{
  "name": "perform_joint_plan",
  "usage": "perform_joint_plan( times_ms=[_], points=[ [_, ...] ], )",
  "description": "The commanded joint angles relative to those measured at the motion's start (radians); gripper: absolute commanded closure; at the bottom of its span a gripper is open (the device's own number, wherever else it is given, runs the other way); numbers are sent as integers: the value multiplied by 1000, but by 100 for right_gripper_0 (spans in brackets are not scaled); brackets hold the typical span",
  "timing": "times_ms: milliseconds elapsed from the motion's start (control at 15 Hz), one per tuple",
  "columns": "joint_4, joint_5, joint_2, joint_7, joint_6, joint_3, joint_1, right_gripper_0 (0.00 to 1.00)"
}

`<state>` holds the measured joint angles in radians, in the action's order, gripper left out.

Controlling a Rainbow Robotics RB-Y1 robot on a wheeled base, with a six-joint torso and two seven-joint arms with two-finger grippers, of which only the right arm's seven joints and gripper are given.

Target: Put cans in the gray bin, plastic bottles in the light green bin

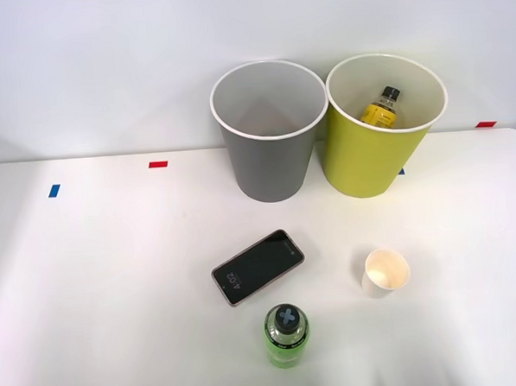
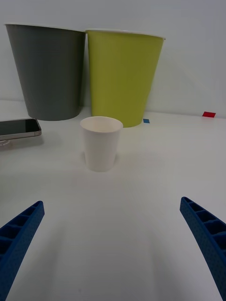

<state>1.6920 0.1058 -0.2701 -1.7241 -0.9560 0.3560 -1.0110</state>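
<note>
Up close, the right tool (image 2: pixel 113 249) is spread wide and holds nothing; its two blue ribbed fingers (image 2: pixel 19 235) sit far apart, low over a smooth white tabletop (image 1: pixel 98 288). Directly ahead of it stands a small white paper cup (image 2: pixel 100 143), upright and tapered, with a matte surface. Behind the cup are two tall, tapered round bins standing side by side, almost touching, against a plain pale wall. The gray bin (image 1: pixel 268 132) has a white rim and white inside. The light green bin (image 1: pixel 380 130), yellow-green outside and white within, holds a yellow-labelled bottle (image 1: pixel 383 107) with a black cap, leaning against the inner wall. Nearer the robot, a small translucent bright green bottle (image 1: pixel 286 334) stands upright, its dark cap marked with a pale cross. Between that bottle and the gray bin lies a dark smartphone (image 1: pixel 257 266), flat, angled, its glossy screen lit. The cup stands to the right of the phone, apart from it. Small red and blue tape marks dot the tabletop edges.
</note>
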Motion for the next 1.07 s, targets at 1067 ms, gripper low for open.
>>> perform_joint_plan(
  times_ms=[1067],
  points=[
    [0, 0, 0, 0, 0, 0, 0, 0]
  ],
)
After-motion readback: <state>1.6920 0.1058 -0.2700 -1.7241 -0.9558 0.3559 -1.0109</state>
